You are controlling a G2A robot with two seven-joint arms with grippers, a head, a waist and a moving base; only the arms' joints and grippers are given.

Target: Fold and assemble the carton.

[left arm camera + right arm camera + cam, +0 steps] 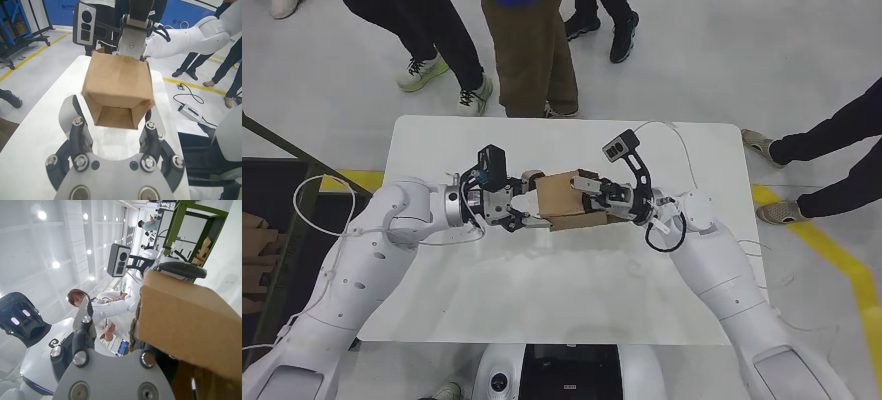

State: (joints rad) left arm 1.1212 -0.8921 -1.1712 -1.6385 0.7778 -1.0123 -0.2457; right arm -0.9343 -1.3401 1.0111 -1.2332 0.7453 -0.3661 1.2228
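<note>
The left tool (112, 106) is released, its fingers (75, 113) spread either side of the brown carton's (119, 79) open end. The right tool (594, 190) meets the carton's far end; whether it is clenched cannot be told. The carton is held up above the table, between both tools.
</note>
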